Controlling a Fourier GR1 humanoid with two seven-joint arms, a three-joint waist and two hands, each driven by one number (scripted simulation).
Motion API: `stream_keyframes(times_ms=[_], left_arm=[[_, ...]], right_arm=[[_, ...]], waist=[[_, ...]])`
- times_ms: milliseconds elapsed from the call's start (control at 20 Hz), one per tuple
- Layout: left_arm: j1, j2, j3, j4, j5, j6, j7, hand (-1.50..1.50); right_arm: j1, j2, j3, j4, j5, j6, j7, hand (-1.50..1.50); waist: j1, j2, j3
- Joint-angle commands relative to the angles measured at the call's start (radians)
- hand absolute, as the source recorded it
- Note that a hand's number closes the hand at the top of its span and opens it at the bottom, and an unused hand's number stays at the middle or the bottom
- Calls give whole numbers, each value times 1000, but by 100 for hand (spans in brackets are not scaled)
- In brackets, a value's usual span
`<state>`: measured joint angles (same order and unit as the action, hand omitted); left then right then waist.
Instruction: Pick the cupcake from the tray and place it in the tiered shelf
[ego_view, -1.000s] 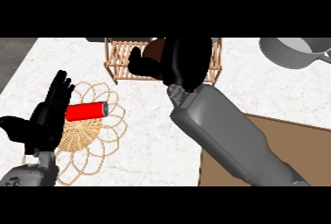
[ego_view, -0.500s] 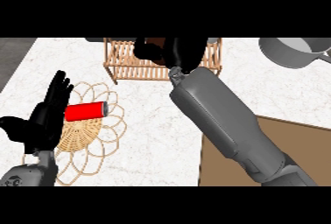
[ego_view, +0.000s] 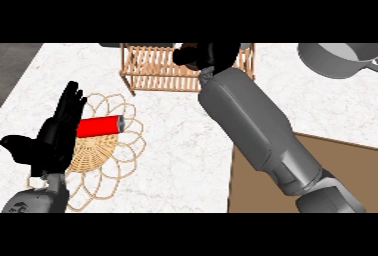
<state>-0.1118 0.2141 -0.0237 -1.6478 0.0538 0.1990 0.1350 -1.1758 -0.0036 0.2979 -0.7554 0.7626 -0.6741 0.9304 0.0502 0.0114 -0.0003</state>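
My right hand (ego_view: 215, 54) is stretched to the far side of the counter, over the wooden tiered shelf (ego_view: 159, 72). Its fingers are curled round the cupcake (ego_view: 189, 50), of which only a brown sliver shows at the hand's left edge. The woven wicker tray (ego_view: 111, 152) lies at the near left. My left hand (ego_view: 53, 137) rests open above the tray's left side, fingers up.
A red can (ego_view: 100, 126) lies on its side on the tray, just right of my left hand. A grey pot (ego_view: 338, 59) stands at the far right. A brown board (ego_view: 347, 167) covers the near right corner.
My right arm has reached farther away, carrying the cupcake from in front of the shelf to over it. The left hand, can and tray have not moved.
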Motion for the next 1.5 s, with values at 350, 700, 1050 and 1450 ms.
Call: stream_keyframes(times_ms=[350,700,1050,1450], left_arm=[[36,4,25,-49,9,-10,41,0],[45,-20,24,-21,-18,7,7,0],[90,11,76,-21,9,-15,0,0],[90,9,79,-47,5,-18,11,0]], right_arm=[[-34,3,-76,41,-192,-155,-252,-150],[-99,-20,-120,-12,-103,-238,-111,-150],[91,-143,-157,-324,-85,-93,66,-150],[461,-285,-122,-880,-76,62,149,-150]], waist=[[-24,-7,1],[-53,-16,0],[-103,-37,1],[-96,-28,1]])
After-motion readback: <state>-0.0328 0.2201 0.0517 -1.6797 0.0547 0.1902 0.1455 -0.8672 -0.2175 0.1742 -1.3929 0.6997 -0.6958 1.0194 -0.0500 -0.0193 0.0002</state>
